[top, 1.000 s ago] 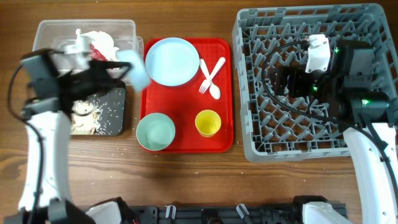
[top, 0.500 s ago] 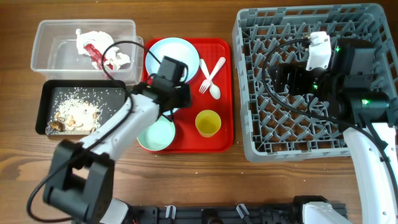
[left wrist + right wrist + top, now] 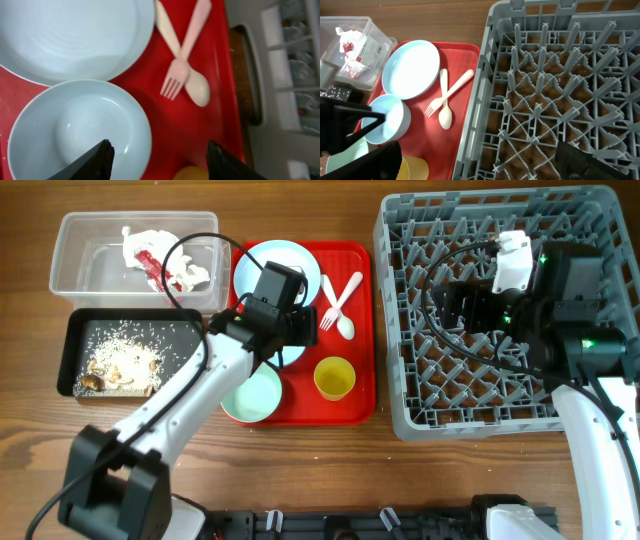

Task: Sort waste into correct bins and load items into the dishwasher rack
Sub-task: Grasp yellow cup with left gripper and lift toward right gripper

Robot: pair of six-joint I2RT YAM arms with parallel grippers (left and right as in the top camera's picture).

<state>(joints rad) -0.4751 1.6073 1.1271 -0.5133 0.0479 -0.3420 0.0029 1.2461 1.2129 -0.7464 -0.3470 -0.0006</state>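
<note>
Left jaws have opened above the pale bowl (image 3: 75, 131).

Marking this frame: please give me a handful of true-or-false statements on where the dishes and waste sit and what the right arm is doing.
1. No dish shows in the dishwasher rack. True.
2. The fork and spoon lie crossed on the red tray. True.
3. The yellow cup stands in the clear tub. False: it stands on the red tray.
4. The food scraps are in the clear tub. False: they lie in the black tray; the tub holds the napkins and the red wrapper.
5. The right gripper has its jaws shut. False: the jaws stand open and empty above the rack.
</note>
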